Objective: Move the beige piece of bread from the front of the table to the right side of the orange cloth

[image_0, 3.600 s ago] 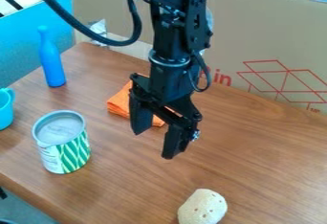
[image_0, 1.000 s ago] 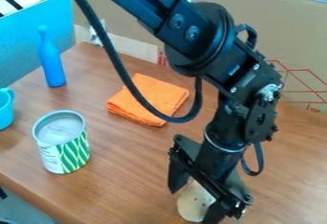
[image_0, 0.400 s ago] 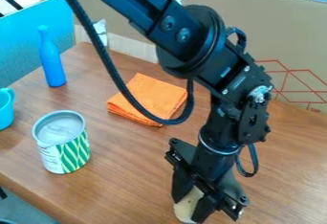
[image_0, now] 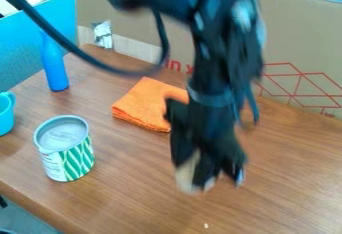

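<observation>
Far: red lettering (image_0: 175, 65) on cardboard (image_0: 294, 33), partly hidden | far right: small red print (image_0: 327, 114), illegible | left: can label (image_0: 53, 165), too fine to read

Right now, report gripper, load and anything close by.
Gripper closed on pale, spotted object, above the wooden table. Folded orange cloth lies behind. Green-patterned can stands apart, off to one side.

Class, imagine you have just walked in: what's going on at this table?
A black two-finger robot gripper has a pale cream, rounded object held between its fingers, over the brown wooden table. Behind it lies a folded orange cloth. Toward the view's left side stand a green-and-white cylindrical can, a slim blue bottle and, at the edge, a light-blue cup.
</observation>
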`<state>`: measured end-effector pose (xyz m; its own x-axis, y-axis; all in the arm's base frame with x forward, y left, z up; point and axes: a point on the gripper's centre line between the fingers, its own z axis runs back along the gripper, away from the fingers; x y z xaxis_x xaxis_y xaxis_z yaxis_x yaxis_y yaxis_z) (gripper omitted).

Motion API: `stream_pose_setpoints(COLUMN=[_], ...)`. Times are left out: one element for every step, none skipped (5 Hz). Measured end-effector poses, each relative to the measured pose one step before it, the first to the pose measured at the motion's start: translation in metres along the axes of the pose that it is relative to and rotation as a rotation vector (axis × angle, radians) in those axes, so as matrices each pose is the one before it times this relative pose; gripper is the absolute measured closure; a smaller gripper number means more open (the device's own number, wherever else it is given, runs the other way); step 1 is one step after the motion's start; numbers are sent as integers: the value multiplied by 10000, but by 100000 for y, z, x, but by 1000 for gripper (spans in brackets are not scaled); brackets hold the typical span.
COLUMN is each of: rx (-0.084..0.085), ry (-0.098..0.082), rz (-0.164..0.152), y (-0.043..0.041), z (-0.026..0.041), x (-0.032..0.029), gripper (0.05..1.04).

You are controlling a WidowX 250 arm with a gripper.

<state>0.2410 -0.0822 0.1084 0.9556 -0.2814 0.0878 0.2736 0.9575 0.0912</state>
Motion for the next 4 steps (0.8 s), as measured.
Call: stream_pose_setpoints(rx=[24, 125, 273, 266], ry=[-377, 902, 423, 675], rz=[40, 213, 187, 87], y=[1707, 411, 217, -119], z=[2015, -3047, -2326, -2381], x=[2821, 2743, 2894, 2201], gripper=[592, 592, 592, 592])
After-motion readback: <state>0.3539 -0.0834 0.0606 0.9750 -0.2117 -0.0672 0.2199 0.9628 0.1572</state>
